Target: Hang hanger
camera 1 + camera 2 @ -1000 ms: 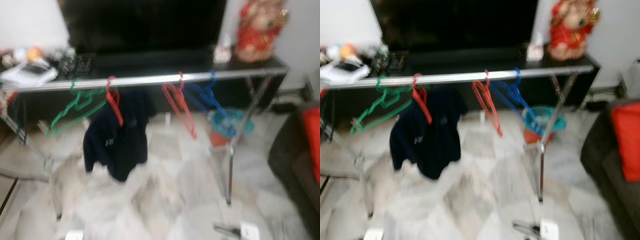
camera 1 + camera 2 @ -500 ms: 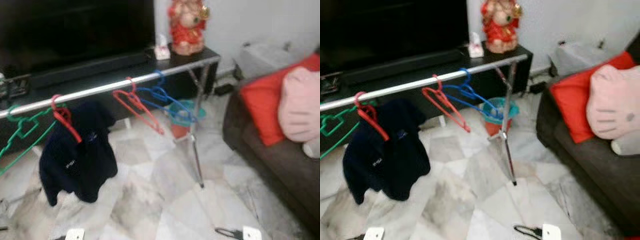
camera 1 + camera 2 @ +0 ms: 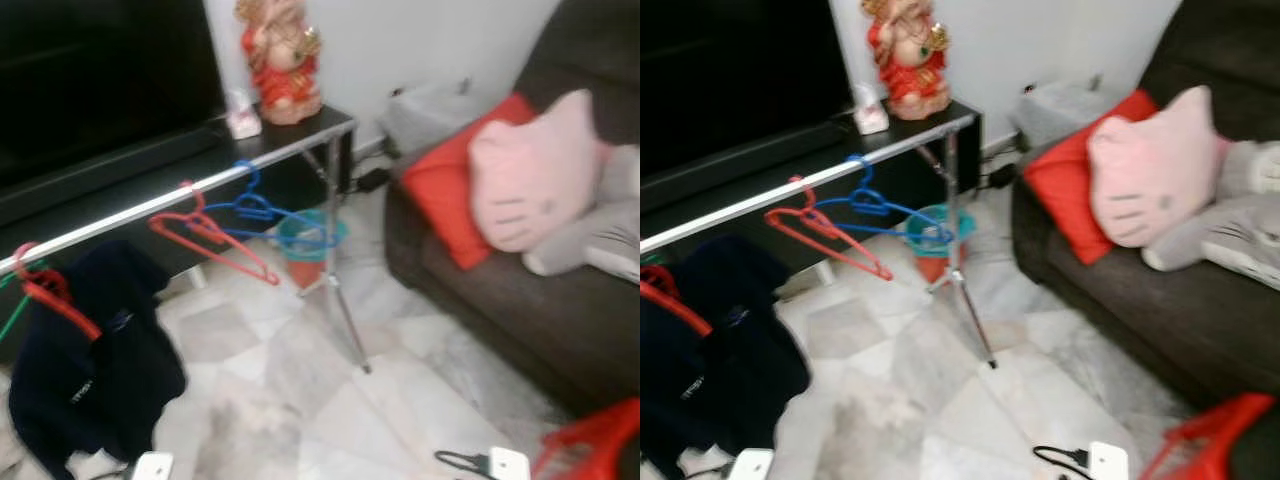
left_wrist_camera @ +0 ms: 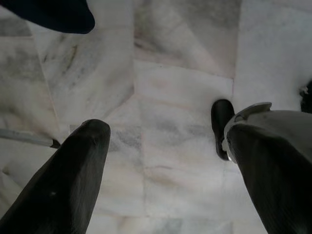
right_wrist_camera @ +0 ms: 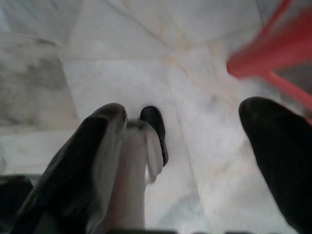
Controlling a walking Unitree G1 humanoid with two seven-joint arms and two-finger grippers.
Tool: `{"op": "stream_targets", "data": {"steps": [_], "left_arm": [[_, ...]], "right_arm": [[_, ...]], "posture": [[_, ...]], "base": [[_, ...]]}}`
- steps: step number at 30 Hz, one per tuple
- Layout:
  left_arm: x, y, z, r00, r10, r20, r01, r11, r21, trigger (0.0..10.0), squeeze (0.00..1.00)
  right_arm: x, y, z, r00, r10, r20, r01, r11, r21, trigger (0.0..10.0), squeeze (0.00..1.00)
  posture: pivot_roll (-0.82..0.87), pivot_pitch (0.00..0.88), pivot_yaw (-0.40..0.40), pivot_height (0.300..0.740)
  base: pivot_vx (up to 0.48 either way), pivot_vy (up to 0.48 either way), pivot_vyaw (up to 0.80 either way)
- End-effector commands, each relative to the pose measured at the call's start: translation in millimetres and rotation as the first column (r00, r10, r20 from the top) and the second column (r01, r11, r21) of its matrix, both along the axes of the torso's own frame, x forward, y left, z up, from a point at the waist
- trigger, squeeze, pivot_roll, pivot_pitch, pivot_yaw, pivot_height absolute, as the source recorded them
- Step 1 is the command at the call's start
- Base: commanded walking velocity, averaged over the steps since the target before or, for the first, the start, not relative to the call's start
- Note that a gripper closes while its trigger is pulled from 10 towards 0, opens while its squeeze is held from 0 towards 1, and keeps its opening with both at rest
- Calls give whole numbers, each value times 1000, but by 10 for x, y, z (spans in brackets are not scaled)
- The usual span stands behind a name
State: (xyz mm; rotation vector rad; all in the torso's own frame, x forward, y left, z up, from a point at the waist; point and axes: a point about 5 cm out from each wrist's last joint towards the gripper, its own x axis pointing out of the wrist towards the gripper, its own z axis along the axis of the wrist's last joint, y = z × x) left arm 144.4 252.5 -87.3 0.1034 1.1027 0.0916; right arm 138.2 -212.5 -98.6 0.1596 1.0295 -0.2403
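Swinging rightward, the head camera has carried the clothes rail (image 3: 150, 205) toward the left of the picture and brought the dark sofa (image 3: 520, 300) into sight; the things themselves have not moved. Both arms hang low, pointing down at the marble floor (image 4: 170, 122).

From its wrist camera, the left gripper (image 4: 165, 161) hangs above bare tiles with its two black fingers spread wide, holding nothing (a corner of the navy garment (image 4: 53, 12) shows at the frame's edge). The right gripper (image 5: 183, 141) is likewise spread open over the floor, empty, with a red stool (image 5: 278, 53) blurred just beyond one finger; I cannot tell whether it touches.

That red stool (image 3: 590, 445) sits at the lower right corner of the head view, near the sofa's front and well apart from the rail. On the rail hang a red hanger carrying the navy garment (image 3: 90, 370), an empty red hanger (image 3: 210, 235) and a blue hanger (image 3: 270, 212). A red figurine (image 3: 280, 60) stands on the black TV console (image 3: 240, 150), and a pink cat-face cushion (image 3: 530, 170) leans against a red cushion (image 3: 440, 195).
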Motion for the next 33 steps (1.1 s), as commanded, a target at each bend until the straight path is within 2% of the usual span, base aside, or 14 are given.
{"op": "stream_targets", "data": {"steps": [1,14,17,19,23,33], "left_arm": [[-4,-36,-13,1000,-14,-14,14,1000,-6,10000,0],[10,-39,-7,998,-54,-12,54,999,-3,10000,0],[12,-41,-6,999,-51,-10,51,999,-6,10000,0],[7,-42,-8,1000,-18,-2,18,1000,-18,10000,0],[15,-37,-4,998,-58,-13,58,998,-1,10000,0],[19,-44,-3,999,-54,-6,54,998,-16,10000,0]], "right_arm": [[-19,-75,7,1000,-13,-6,13,1000,-17,10000,0],[-19,-73,7,1000,-13,-7,13,1000,-16,10000,0],[-18,-74,7,1000,-14,-6,14,1000,-16,10000,0],[-15,-73,8,1000,-14,-6,14,1000,-15,10000,0],[-12,-70,9,1000,-13,-5,13,1000,-15,10000,0],[-11,-69,9,1000,-14,-5,14,1000,-15,10000,0]], "posture": [[-12,0,72,740],[-14,0,74,740],[-12,0,74,740],[-13,0,75,740],[-12,0,75,740],[-13,0,77,740]], "base": [[0,0,-712],[0,-61,-714],[0,-333,-712],[0,0,-712],[0,0,-709],[0,0,-709]]}}
